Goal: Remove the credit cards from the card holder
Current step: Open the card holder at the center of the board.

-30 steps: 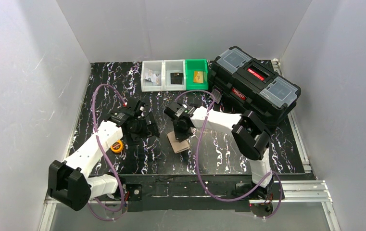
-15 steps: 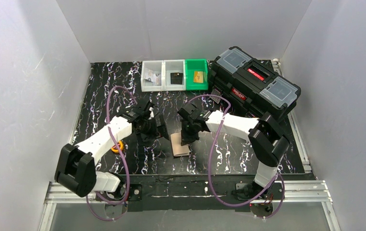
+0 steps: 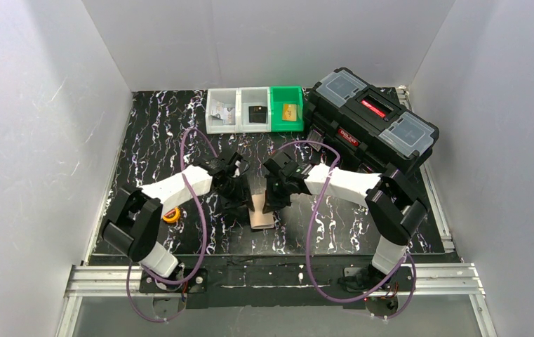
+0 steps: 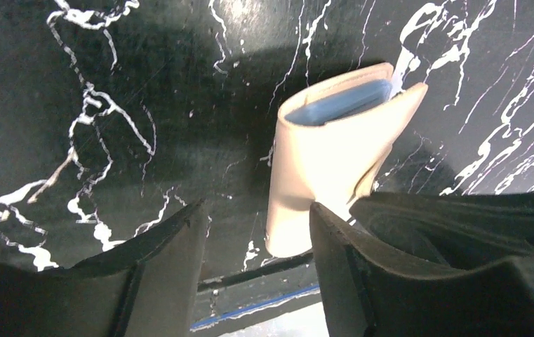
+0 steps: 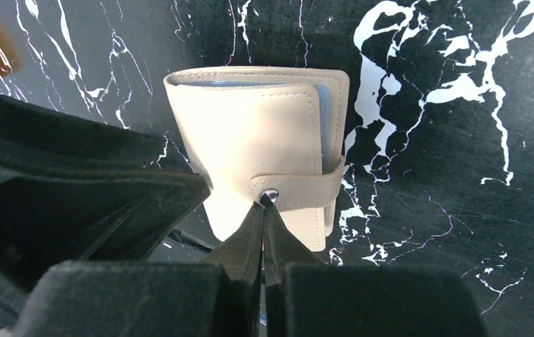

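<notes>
A black tabletop veined with white like marble point(image 3: 158, 140) sits inside plain white walls point(image 3: 39, 140) on three sides, with an aluminium rail point(image 3: 439, 275) along the near edge. At the far edge stand three small open bins in a row: two clear white ones point(image 3: 222, 111) and a green one point(image 3: 286, 109) that holds a tan-gold flat piece point(image 3: 290, 111). Just right of them is a large black toolbox with clear lid compartments point(image 3: 372, 123). A small round orange object point(image 3: 171, 215) lies beside the left arm. The cream-beige folding card holder point(image 3: 260, 214) lies near the middle of the table between the two arms, and from above both wrist heads cover its far part. Its tab is snapped across the front, and the edge of a pale blue credit card point(image 4: 341, 105) shows inside its mouth. The left gripper point(image 4: 257, 214) is half open and grips nothing, with the holder's near end just between its fingertips. The right gripper point(image 5: 264, 205) has its fingers pressed together, their tips at the snap stud on the tab. Whether they pinch the tab cannot be told.
</notes>
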Motion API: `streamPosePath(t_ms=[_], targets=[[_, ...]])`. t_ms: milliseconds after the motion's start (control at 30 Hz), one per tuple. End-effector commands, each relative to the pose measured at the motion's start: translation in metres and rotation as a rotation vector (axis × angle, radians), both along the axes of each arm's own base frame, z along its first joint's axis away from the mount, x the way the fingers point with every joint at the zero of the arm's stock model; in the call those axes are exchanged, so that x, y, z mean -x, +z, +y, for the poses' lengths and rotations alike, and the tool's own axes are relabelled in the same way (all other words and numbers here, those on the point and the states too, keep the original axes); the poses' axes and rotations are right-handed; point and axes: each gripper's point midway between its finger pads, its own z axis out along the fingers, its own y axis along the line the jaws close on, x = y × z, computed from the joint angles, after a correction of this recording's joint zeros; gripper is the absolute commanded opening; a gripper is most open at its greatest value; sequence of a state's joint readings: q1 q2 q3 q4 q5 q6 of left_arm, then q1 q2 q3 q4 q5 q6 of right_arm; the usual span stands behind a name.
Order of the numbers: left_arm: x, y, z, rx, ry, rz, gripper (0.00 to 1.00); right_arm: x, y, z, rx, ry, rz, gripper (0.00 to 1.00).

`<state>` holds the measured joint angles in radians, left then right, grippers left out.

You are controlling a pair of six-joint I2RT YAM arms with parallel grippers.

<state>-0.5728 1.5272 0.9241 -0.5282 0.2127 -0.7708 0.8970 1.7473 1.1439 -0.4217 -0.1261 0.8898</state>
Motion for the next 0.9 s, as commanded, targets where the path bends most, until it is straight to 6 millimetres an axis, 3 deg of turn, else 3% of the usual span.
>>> streamPosePath(t_ms=[0,233,400,733,867], targets=[[0.003,-0.011,-0.008,0.008,0.005,0.024,0.51,-0.005,0.015,0.006,-0.039,0.017,-0.036,0.01],[0.007,-0.032,-0.003,-0.032,0.030,0.070,0.41,-0.013,0.023,0.003,0.016,0.018,-0.071,0.24],[0.009,-0.036,-0.001,-0.043,0.033,0.077,0.39,-0.022,0.027,0.001,0.061,0.014,-0.112,0.29],[0.011,-0.036,0.001,-0.051,0.027,0.078,0.39,-0.027,0.008,-0.002,0.172,0.037,-0.121,0.49],[0.011,-0.036,0.001,-0.052,0.025,0.083,0.38,-0.024,0.004,0.000,0.191,0.056,-0.114,0.51]])
